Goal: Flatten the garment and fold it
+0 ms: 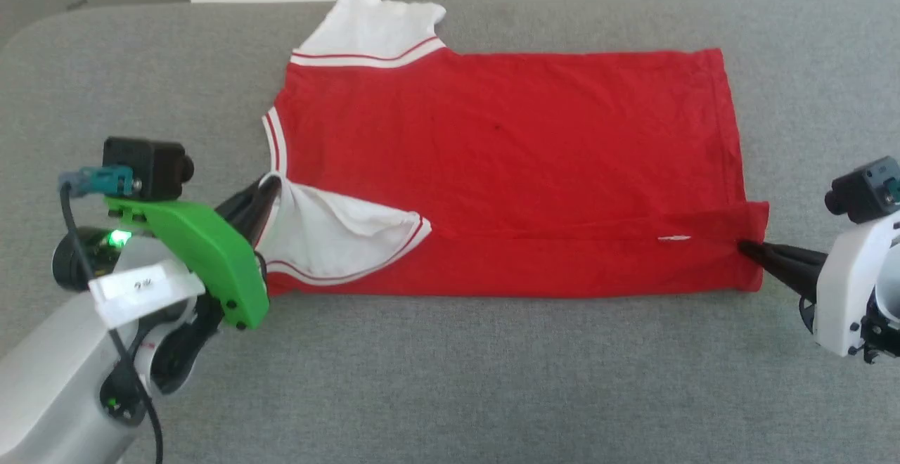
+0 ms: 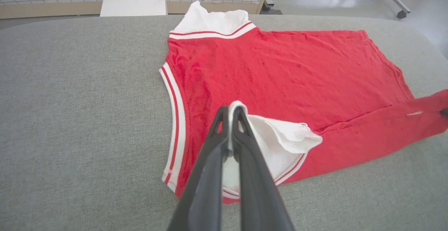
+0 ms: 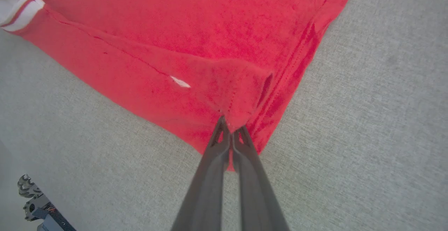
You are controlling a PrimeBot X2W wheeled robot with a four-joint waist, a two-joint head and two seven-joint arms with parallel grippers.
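Note:
The garment lies spread on the grey table, a red shirt with white sleeves and striped trim, plain side up, collar toward the left. Its near long edge is folded over onto the body, with the near white sleeve turned inward. My left gripper is shut on the garment at the cuff end of that sleeve; in the left wrist view white cloth is pinched between the fingertips of the left gripper. My right gripper is shut on the folded hem corner, and red cloth bunches above the right gripper.
The grey padded table has free room in front of the shirt and on both sides. The far white sleeve reaches the table's back edge. A white board and a grid fence stand beyond the table.

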